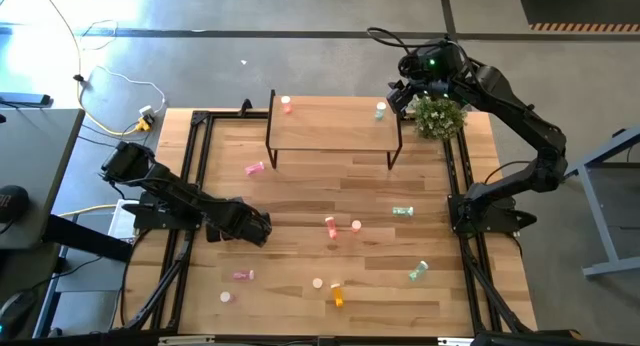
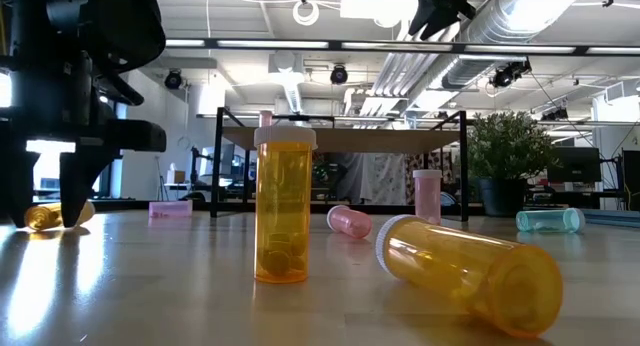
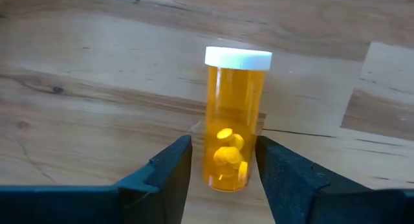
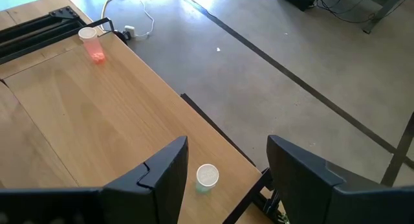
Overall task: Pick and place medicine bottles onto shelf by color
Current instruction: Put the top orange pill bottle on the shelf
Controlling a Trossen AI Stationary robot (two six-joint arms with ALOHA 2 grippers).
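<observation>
Your left gripper (image 3: 223,160) sits low near the tabletop's left edge, fingers hugging an orange bottle (image 3: 234,120) lying on its side without clearly clamping it; your right gripper (image 4: 226,169) hangs spread above the teal bottle (image 4: 206,177) at the shelf's (image 1: 335,128) right end.

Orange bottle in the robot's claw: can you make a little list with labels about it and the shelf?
bottle: orange translucent pill bottle lying on its side, with white cap, pills inside
left gripper: fingers either side of the bottle, closing on it, low over the table
right gripper: open above the shelf
shelf: light wood top on black legs, holding one pink bottle and one pale green bottle
</observation>
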